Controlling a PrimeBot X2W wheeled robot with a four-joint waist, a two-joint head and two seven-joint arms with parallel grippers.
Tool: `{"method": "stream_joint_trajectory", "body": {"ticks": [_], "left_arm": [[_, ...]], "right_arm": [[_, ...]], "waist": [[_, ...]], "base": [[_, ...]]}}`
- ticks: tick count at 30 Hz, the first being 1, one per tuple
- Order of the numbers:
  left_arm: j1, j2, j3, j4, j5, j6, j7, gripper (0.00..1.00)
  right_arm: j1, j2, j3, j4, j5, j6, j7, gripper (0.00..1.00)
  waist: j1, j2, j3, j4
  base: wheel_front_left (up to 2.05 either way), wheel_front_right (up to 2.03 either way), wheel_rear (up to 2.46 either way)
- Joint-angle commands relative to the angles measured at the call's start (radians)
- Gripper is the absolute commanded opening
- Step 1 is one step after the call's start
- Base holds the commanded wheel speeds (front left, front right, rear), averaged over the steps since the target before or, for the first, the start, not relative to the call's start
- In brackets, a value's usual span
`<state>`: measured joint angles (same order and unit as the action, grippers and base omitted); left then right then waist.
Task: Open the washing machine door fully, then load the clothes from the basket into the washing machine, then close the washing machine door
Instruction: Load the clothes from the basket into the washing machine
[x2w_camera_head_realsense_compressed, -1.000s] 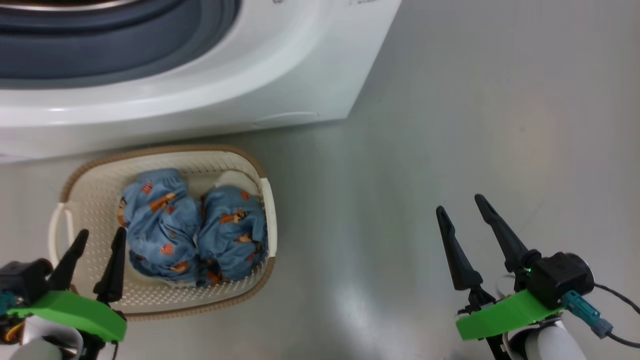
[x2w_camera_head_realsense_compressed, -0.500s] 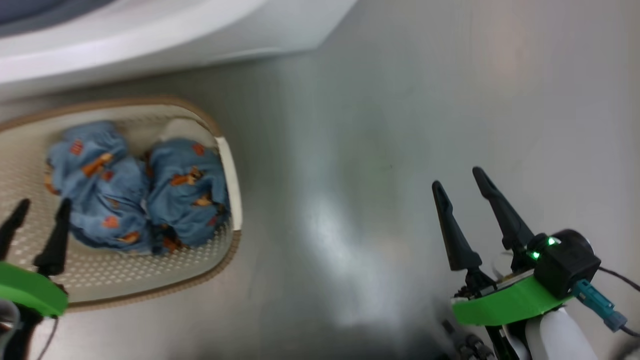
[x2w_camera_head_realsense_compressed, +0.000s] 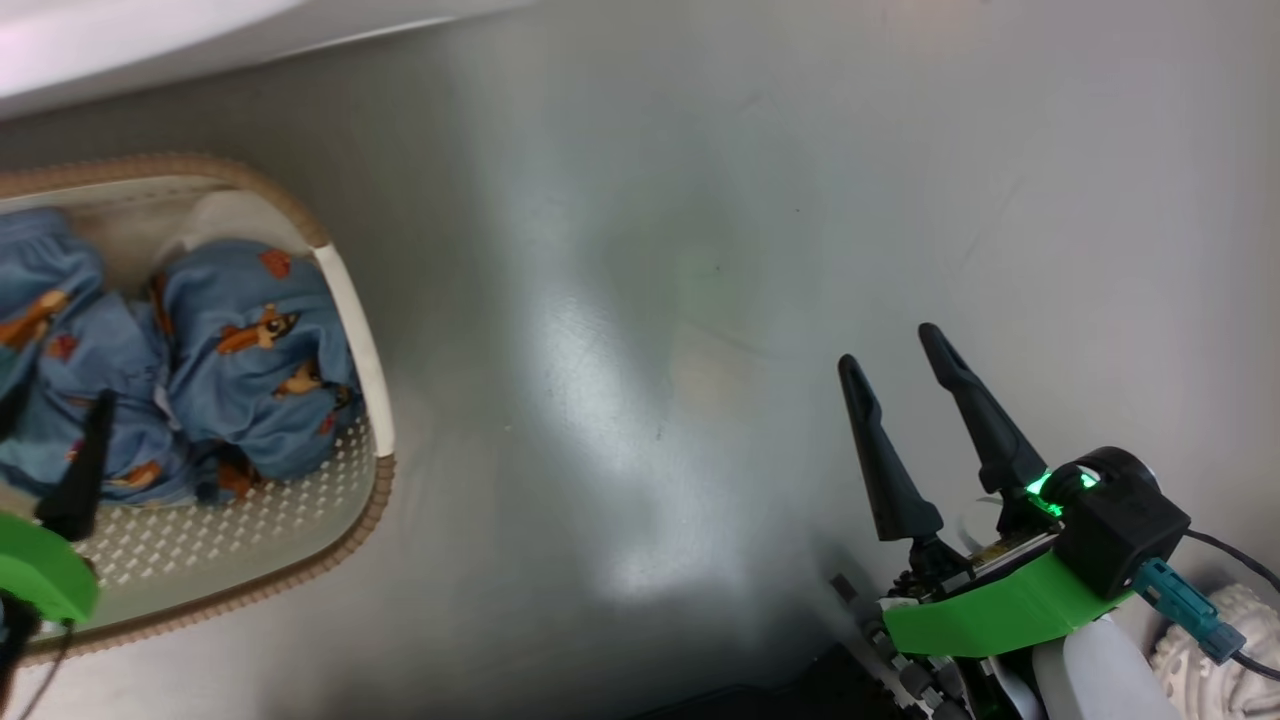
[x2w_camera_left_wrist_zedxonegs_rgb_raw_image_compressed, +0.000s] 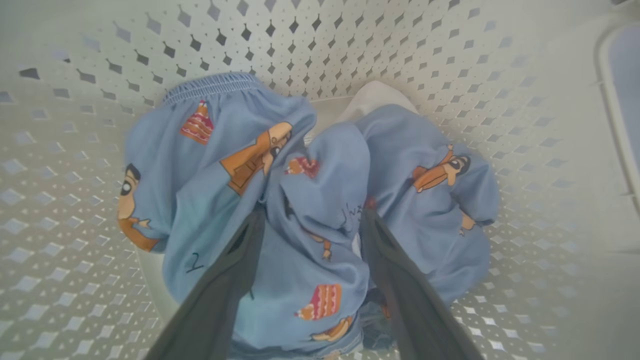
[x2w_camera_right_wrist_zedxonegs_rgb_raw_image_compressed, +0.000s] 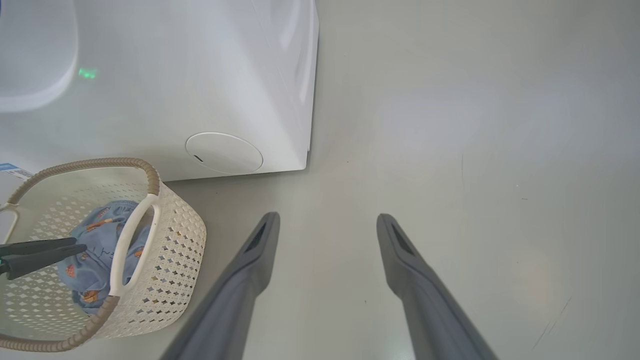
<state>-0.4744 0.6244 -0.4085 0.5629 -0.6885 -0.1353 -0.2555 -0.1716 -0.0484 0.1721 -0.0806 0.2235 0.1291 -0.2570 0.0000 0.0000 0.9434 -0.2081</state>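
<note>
- Bright, even overhead light; a broad pale glare streak lies on the glossy floor (x2w_camera_head_realsense_compressed: 610, 480) in the head view.
- A faint green glint shows on the washing machine (x2w_camera_right_wrist_zedxonegs_rgb_raw_image_compressed: 165, 75) front.
- The wide-angle lens bows the basket (x2w_camera_left_wrist_zedxonegs_rgb_raw_image_compressed: 450, 60) walls, and the picture softens toward its edges.

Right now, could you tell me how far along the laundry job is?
Done: nothing loaded yet; whether the door is open I cannot tell. In hand: the left gripper is inside the basket, jaws open either side of a fold of the clothes. Left: gripping, loading both bundles into the washing machine, closing the door.
</note>
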Motion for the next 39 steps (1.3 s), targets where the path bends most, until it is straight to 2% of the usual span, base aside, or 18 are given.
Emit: {"method": "stream_joint_trajectory", "body": {"ticks": [1, 9, 13, 24, 27, 29, 30, 31, 39], "left_arm": [[-0.002, 0.055, 0.029, 0.014, 0.013, 0.005, -0.006, 1.0], [-0.074, 0.051, 0.023, 0.146, 0.115, 0.005, -0.006, 1.0], [-0.103, 0.043, 0.021, 0.206, 0.133, 0.005, -0.006, 1.0], [-0.212, 0.009, -0.042, 0.371, 0.123, 0.005, -0.005, 1.0], [-0.263, -0.006, -0.078, 0.454, 0.102, 0.005, 0.041, 0.99], [-0.286, -0.01, -0.089, 0.479, 0.088, 0.005, 0.052, 0.37], [-0.294, -0.012, -0.095, 0.488, 0.081, 0.005, 0.054, 0.22], [-0.3, -0.014, -0.101, 0.495, 0.072, 0.005, 0.057, 0.0], [-0.318, -0.024, -0.164, 0.504, 0.003, 0.005, 0.063, 0.0]], "right_arm": [[0.019, -0.002, 0.027, -0.021, 0.009, 0.002, -0.005, 1.0], [0.024, -0.002, 0.045, -0.021, 0.029, 0.002, -0.005, 1.0], [0.026, -0.002, 0.058, -0.02, 0.037, 0.002, -0.005, 1.0], [0.027, -0.002, 0.081, -0.017, 0.043, 0.002, -0.005, 1.0], [0.026, -0.002, 0.09, -0.018, 0.043, 0.002, -0.005, 1.0], [0.027, -0.002, 0.092, -0.019, 0.043, 0.002, -0.005, 1.0], [0.028, -0.002, 0.092, -0.019, 0.043, 0.002, -0.005, 1.0], [0.03, -0.002, 0.092, -0.019, 0.043, 0.002, -0.005, 1.0], [0.019, -0.002, 0.082, -0.016, 0.044, 0.002, -0.005, 1.0]], "waist": [[0.0, 0.0, 0.015, -0.015], [0.0, 0.0, 0.031, -0.035], [0.0, 0.0, 0.04, -0.042], [0.0, 0.0, 0.061, -0.056], [0.0, 0.0, 0.062, -0.06], [0.0, 0.0, 0.06, -0.062], [0.0, 0.0, 0.058, -0.063], [0.0, 0.0, 0.056, -0.064], [0.0, 0.0, 0.023, -0.044]], "base": [[0.0, 0.0, 0.0], [0.0, 0.0, 0.0], [0.0, 0.0, 0.0], [0.0, 0.0, 0.0], [0.0, 0.0, 0.0], [0.0, 0.0, 0.0], [0.0, 0.0, 0.0], [0.0, 0.0, 0.0], [0.0, 0.0, 0.0]]}}
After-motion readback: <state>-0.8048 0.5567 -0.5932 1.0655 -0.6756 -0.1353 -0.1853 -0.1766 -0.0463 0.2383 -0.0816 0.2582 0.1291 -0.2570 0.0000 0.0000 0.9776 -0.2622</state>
